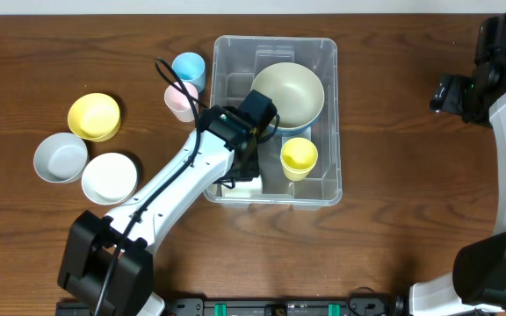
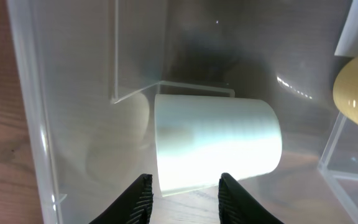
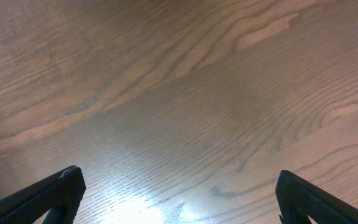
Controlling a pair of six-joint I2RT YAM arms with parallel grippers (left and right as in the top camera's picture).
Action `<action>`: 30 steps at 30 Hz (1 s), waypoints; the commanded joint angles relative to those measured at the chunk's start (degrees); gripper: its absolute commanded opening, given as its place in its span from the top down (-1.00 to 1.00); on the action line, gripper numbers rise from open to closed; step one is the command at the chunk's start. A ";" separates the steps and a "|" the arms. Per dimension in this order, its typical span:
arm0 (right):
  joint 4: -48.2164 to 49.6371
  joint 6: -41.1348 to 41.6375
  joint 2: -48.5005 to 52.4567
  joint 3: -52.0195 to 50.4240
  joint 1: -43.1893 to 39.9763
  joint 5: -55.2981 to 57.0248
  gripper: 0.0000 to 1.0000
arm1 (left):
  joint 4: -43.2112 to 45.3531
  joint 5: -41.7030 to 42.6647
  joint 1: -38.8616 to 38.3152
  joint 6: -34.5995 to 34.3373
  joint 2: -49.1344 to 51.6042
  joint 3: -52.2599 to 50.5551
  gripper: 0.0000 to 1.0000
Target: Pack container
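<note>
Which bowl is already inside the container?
The big pale green bowl, at the container's far end; the yellow bowl, grey bowl and white bowl sit outside it.

The clear, rectangular plastic container (image 1: 232, 66) with rounded corners sits upright and open-topped mid-table (image 1: 393, 132), its long sides running front to back, partly filled.

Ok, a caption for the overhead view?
Left gripper reaches into the large clear plastic rectangular container beside a pale green bowl and small yellow cup; right gripper open, off to the side.
</note>
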 commanded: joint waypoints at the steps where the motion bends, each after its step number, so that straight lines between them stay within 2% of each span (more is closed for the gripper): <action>1: 0.02 0.90 -0.94 0.76 -0.31 0.00 -0.99 | -0.52 -1.90 0.26 -5.49 -0.28 -0.50 0.28; 17: 0.02 0.90 -0.92 0.76 -0.31 0.00 -0.98 | 1.68 -2.14 0.59 -8.52 -0.24 -3.98 0.28; 30: 0.02 0.90 -0.94 0.76 -0.31 0.00 -0.99 | 3.85 0.07 1.86 -5.88 -0.22 -5.53 0.28</action>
